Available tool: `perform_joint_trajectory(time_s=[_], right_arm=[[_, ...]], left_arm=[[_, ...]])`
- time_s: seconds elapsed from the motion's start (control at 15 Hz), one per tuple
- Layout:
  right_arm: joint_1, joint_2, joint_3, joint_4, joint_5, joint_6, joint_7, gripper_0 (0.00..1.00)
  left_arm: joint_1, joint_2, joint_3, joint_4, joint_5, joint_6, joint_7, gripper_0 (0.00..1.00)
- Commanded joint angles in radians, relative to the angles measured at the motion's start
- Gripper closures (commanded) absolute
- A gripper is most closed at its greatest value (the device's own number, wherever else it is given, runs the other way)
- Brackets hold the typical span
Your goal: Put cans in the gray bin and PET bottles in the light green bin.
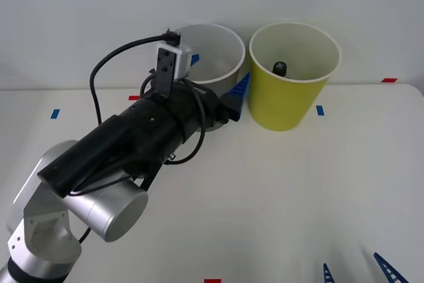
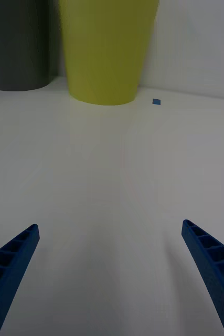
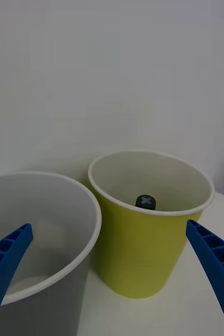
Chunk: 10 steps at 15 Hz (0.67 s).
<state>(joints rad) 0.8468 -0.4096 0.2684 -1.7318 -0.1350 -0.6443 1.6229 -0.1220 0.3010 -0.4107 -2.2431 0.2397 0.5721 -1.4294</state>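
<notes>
Bottle cap (image 3: 146, 201) showed black inside the light green bin (image 3: 143, 262) while I held the left pincer (image 3: 109, 273) released beside the gray bin (image 3: 49, 283), the right pincer (image 2: 112, 273) also released above the tabletop (image 2: 112, 173).

Tall tapered round gray bin (image 1: 215, 48) with white rim and pale inside: upright at the far side of the white table, mouth open, outer wall largely hidden in the front view, contents not discernible. Tall tapered round yellow-green bin (image 1: 286, 101) of the same shape, white rim, pale inside: upright just beside the gray bin (image 3: 38, 247), on the robot's right of it, rims close together. Small plastic bottle with black screw cap (image 1: 279, 68): inside the yellow-green bin (image 3: 143, 252), standing roughly upright, cap (image 3: 146, 201) uppermost below the rim, body hidden by the bin wall.
</notes>
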Motion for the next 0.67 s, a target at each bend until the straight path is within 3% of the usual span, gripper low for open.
perform_joint_trajectory(time_s=[0.07,0.33,0.67], right_arm=[[0.0,0.0,0.0,0.0,0.0,0.0,0.0,0.05],[0.0,0.0,0.0,0.0,0.0,0.0,0.0,0.05],[0.0,0.0,0.0,0.0,0.0,0.0,0.0,0.05]], left_arm=[[0.17,-0.029,0.001,-0.087,-0.039,-0.06,-0.025,0.0],[0.298,-0.013,0.027,-0.096,-0.036,-0.158,-0.134,0.0],[0.447,0.063,0.064,-0.032,-0.025,-0.439,-0.112,0.0]])
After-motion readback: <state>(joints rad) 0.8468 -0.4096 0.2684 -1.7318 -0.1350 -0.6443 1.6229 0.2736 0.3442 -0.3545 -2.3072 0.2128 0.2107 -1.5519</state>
